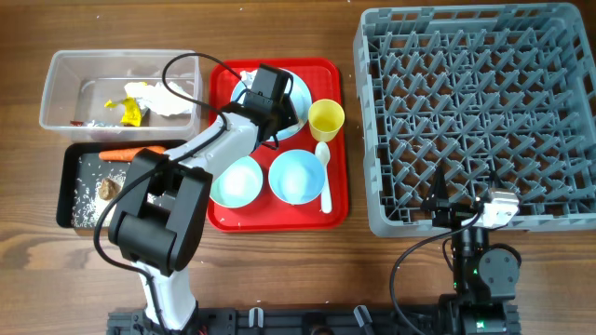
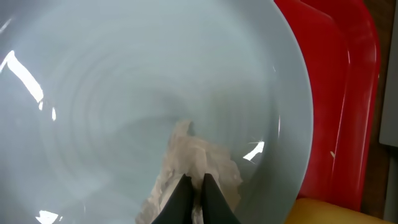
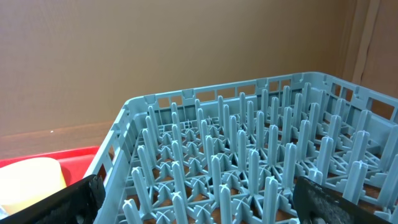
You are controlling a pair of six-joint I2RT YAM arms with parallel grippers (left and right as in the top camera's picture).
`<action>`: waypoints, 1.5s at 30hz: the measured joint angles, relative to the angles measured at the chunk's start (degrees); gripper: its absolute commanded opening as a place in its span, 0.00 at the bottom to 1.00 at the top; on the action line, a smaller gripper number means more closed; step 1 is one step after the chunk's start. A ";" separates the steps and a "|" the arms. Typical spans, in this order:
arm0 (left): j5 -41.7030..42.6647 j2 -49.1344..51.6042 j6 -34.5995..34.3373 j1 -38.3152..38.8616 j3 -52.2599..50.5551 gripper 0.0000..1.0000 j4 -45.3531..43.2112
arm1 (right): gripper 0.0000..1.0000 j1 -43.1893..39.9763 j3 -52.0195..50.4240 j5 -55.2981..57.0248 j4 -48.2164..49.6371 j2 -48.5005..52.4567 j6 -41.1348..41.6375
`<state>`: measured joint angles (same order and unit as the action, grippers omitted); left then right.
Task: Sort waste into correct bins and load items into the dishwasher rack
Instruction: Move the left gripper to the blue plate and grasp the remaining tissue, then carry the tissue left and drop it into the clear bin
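**Last scrap coming off the plate, rack waiting empty**

The left gripper (image 2: 198, 193) is pinching its two dark fingers fully together on the crumpled white tissue (image 2: 189, 155), which is lying on the light blue plate (image 2: 124, 87) at the back of the red tray (image 2: 339, 81). The tissue is resting on the plate, not yet lifted.

Much of the waste appears to be sorted already. A yellow wrapper (image 1: 131, 112) and another tissue wad (image 1: 166, 98) are sitting in the clear tub (image 1: 61, 93), while the carrot (image 1: 130, 154), rice grains (image 1: 87, 200) and brown lump (image 1: 109, 188) are lying in the black tray (image 1: 65, 191).

The dishes are all waiting on the red tray: plate, two bowls (image 1: 237, 180), yellow cup (image 1: 326, 118) and white spoon (image 1: 324, 181). The dishwasher rack (image 1: 466, 221) is holding nothing, so loading looks not yet begun.

The right gripper (image 3: 199, 202) is hanging at the rack's near edge, jaws spread wide and gripping nothing.
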<state>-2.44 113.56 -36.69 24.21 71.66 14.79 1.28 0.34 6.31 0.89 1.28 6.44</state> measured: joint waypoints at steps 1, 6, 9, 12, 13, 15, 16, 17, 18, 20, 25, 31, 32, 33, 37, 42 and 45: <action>-0.28 -0.46 0.02 -0.13 0.00 0.04 0.68 | 1.00 0.00 0.00 0.00 -0.02 0.00 0.00; -0.76 -7.34 0.02 -3.58 0.11 0.04 2.89 | 1.00 0.00 0.00 0.00 -0.02 0.00 0.00; -1.07 -13.70 0.02 -7.69 0.63 0.04 4.07 | 1.00 0.00 0.00 0.00 -0.02 0.00 -0.02; -1.33 -19.93 0.02 -12.90 1.55 0.04 4.98 | 1.00 0.00 0.00 0.00 0.00 0.00 0.00; -1.53 -21.86 0.00 -14.93 1.77 0.04 5.40 | 1.00 0.00 0.00 0.00 0.00 0.00 0.00; -1.68 -24.48 0.00 -18.53 1.97 0.04 6.71 | 1.00 0.00 0.00 0.00 0.00 0.00 -0.02; -1.81 -25.24 0.00 -20.11 1.99 0.04 7.34 | 1.00 0.00 0.00 0.00 -0.02 0.00 -0.02; -1.86 -25.81 0.02 -22.16 2.03 0.04 8.31 | 1.00 0.00 0.00 0.00 0.00 0.00 -0.02; -2.03 -25.94 0.00 -23.52 2.03 0.04 8.90 | 1.00 0.00 0.00 0.00 0.00 0.00 -0.02; -2.19 -25.70 0.00 -26.69 2.03 0.04 10.73 | 1.00 0.00 0.00 0.00 0.00 0.00 -0.02; -2.23 -23.30 0.02 -32.35 2.03 0.04 13.11 | 1.00 0.00 0.00 0.00 0.00 0.00 0.00; -2.23 -16.55 0.00 -35.87 2.01 0.06 10.69 | 1.00 0.00 0.00 0.00 0.00 0.00 -0.02; -2.21 -14.84 0.00 -36.39 2.03 0.09 9.84 | 1.00 0.00 0.00 0.00 0.00 0.00 -0.02; -2.23 -13.86 0.04 -36.68 2.01 0.18 9.40 | 1.00 0.00 0.00 0.00 0.00 0.00 -0.02; -2.23 -11.43 1.14 -37.38 2.01 0.67 7.89 | 1.00 0.00 0.00 0.00 0.00 0.00 -0.02; -1.97 -12.35 5.22 -37.42 2.01 0.86 5.81 | 1.00 0.00 0.00 0.00 0.00 0.00 -0.02; -1.97 -14.23 6.99 -37.42 2.01 0.94 6.78 | 1.00 0.00 0.00 0.00 0.00 0.00 0.00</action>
<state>-4.40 99.33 -29.69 -13.21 73.67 21.56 1.28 0.34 6.31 0.89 1.28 6.44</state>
